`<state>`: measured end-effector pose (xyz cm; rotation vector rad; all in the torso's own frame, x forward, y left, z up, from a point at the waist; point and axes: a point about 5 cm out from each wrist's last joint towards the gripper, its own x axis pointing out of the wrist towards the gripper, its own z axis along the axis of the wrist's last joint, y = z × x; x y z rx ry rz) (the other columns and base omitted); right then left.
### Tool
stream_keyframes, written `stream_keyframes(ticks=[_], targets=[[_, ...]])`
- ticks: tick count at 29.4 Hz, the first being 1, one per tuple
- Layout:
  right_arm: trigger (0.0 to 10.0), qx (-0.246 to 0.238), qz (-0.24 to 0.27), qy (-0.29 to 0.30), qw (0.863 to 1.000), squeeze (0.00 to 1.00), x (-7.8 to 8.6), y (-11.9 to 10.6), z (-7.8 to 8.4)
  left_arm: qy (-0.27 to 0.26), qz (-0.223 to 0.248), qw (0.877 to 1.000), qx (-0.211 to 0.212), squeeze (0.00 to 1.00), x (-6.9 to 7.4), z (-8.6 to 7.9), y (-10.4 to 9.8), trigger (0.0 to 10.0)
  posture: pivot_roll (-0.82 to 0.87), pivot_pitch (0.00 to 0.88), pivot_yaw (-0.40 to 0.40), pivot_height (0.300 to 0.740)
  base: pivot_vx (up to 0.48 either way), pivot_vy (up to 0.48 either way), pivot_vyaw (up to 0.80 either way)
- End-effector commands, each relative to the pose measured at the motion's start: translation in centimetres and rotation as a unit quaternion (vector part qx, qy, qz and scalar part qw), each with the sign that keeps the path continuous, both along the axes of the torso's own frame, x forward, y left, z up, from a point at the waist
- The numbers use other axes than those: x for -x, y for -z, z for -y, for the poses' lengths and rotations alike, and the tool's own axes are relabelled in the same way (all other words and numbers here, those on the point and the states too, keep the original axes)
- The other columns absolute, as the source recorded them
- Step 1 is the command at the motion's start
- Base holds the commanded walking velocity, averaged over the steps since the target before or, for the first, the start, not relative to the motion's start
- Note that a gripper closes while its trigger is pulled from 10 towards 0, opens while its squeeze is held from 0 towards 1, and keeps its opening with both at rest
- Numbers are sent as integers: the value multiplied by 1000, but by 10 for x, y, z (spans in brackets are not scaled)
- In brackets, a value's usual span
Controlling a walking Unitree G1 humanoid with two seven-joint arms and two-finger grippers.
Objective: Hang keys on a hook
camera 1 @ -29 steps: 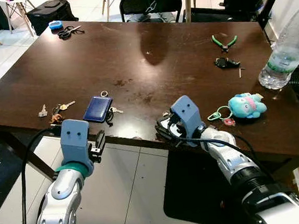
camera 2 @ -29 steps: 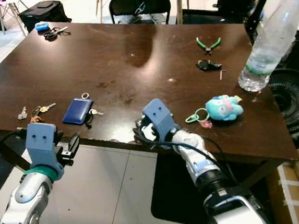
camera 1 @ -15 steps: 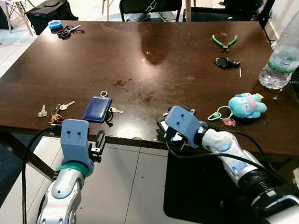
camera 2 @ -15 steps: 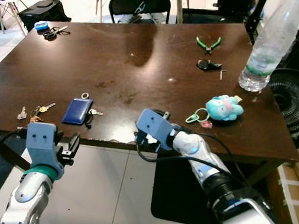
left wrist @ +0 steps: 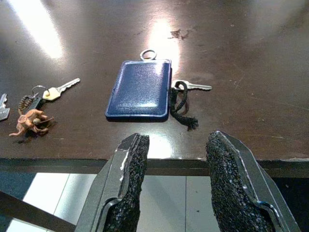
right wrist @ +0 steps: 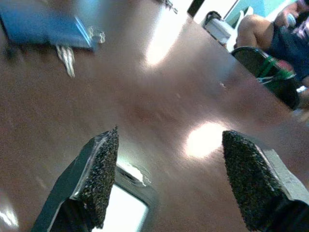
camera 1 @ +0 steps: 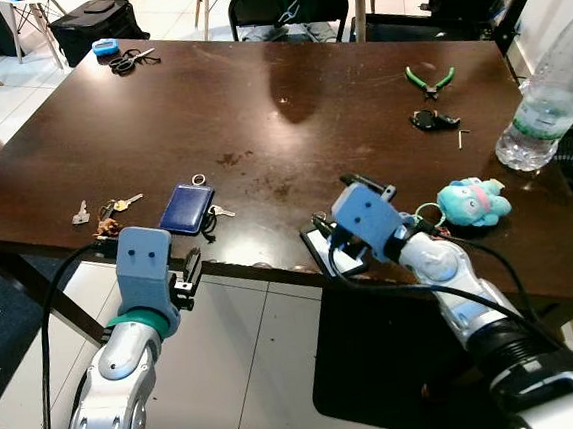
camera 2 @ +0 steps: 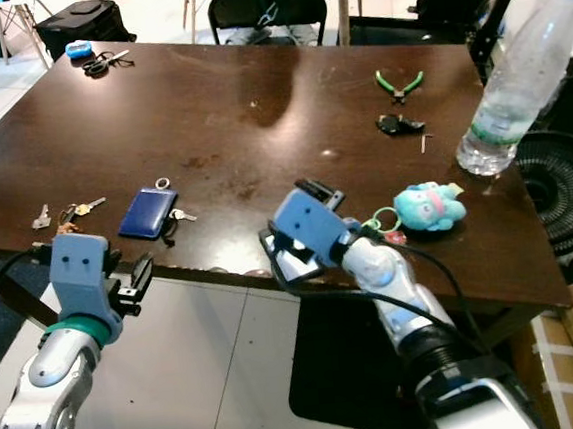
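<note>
Keys (left wrist: 44, 94) lie just beyond the left gripper (left wrist: 176, 159), its fingers spread wide; the right gripper (right wrist: 169, 176), apparently over the table edge (camera 1: 271, 268), gapes too.

Head eyes look down at table (camera 1: 257, 107); wrist cameras skim it.

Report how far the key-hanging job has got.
Done: nothing. The keys with the blue card holder and the second bunch of keys lie on the table.
In hand: nothing. The left gripper hovers at the table edge, jaws open, facing the holder; the right gripper is open over the tabletop.
Left: grasp a set and hang it; I see no hook.
</note>
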<state>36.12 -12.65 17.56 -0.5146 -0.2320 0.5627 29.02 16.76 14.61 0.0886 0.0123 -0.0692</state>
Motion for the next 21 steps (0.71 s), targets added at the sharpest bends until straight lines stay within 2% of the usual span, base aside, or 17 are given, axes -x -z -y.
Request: stream_keyframes(ticks=[1, 2, 3, 4, 5, 7, 12, 13, 17, 19, 20, 21], targets=[[10000, -39, -50, -7, 998, 0, 3, 10, -1, -3, -13, 1000, 1, 0, 2, -2, 6, 10000, -19, 113, 101, 740, 0, 0, 0], [10000, -55, -91, -18, 994, 0, 5, 20, -6, -3, -13, 1000, 1, 0, 2, -2, 6, 10000, -17, 109, 100, 740, 0, 0, 0], [10000, -55, -91, -18, 994, 0, 5, 20, -6, -3, -13, 1000, 1, 0, 2, -2, 6, 10000, -17, 109, 100, 740, 0, 0, 0], [10000, -49, -118, -21, 992, 0, 5, 30, -12, -3, -13, 1000, 1, 0, 2, -2, 6, 10000, -17, 109, 100, 740, 0, 0, 0], [10000, -49, -118, -21, 992, 0, 5, 30, -12, -3, -13, 1000, 1, 0, 2, -2, 6, 10000, -17, 109, 100, 740, 0, 0, 0], [10000, -24, -146, -15, 989, 0, 1, 41, -22, -2, -13, 1000, 1, 0, 2, -2, 6, 10000, -18, 109, 101, 740, 0, 0, 0], [10000, -22, -152, -12, 988, 0, -1, 42, -25, -2, -13, 1000, 0, 0, 2, -2, 6, 10000, -18, 109, 101, 740, 0, 0, 0], [10000, -29, -168, -3, 985, 0, -5, 43, -24, -2, -13, 1000, 0, 0, 2, -1, 6, 10000, -10, 112, 100, 740, 0, 0, 0], [10000, -56, -182, 14, 982, 0, -16, 31, -13, -3, -14, 1000, 1, 0, 3, -1, 6, 10000, -7, 118, 96, 740, 0, 0, 0], [10000, -90, -178, 48, 979, 0, -25, 13, 12, -4, -15, 1000, 1, 0, 3, -1, 6, 10000, -11, 121, 98, 740, 0, 0, 0], [10000, -90, -178, 48, 979, 0, -25, 13, 12, -4, -15, 1000, 1, 0, 3, -1, 6, 10000, -11, 121, 98, 740, 0, 0, 0], [10000, -111, -179, 66, 975, 0, -28, 8, 24, -4, -15, 1000, 1, 0, 3, -1, 6, 10000, -13, 121, 99, 740, 0, 0, 0]])
